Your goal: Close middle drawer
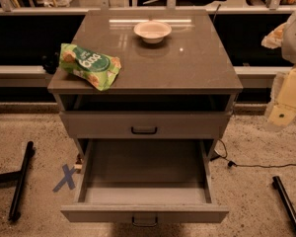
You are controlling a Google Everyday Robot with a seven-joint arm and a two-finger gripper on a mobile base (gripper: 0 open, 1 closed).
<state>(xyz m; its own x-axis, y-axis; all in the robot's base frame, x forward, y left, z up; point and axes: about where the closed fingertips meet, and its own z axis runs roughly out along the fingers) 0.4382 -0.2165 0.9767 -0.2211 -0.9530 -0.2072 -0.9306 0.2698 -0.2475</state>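
The middle drawer of the grey cabinet is pulled far out toward me. Its deep grey tray is empty, and its small dark bar handle is at the bottom edge of the view. The uppermost drawer front above it has the same handle and stands slightly out. The lowest drawer is hidden under the open one. My gripper, on a cream and white arm, is at the right edge, beside the cabinet, higher than its top and apart from it.
A green snack bag and a white bowl sit on the cabinet top. A blue tape X marks the floor on the left. Black bars lie on the floor at left and right. A cable runs along the floor on the right.
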